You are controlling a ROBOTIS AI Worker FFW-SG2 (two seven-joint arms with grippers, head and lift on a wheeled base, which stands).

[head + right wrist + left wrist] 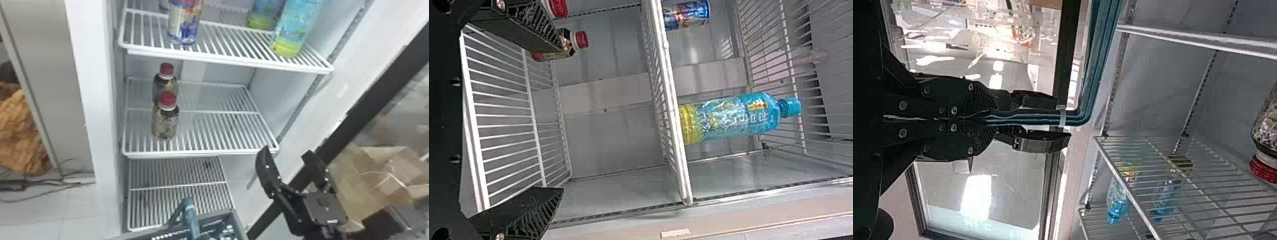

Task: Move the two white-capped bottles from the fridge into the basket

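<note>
Plainly, middle shelf [204, 153]: bottles [164, 123] stood upright (caps red), left of right gripper [287, 151].
Right jaws: spread.
Left gripper [1063, 119]: clamped on basket handle [1103, 45].

Two red-capped bottles [165, 124], upright on a fridge shelf [204, 152], one behind the other, teal-handled basket [220, 213] lower down

red-capped bottles [165, 125]: middle shelf [198, 154] | right gripper [286, 153]: fingers apart | basket [238, 223]: bottom edge
</note>
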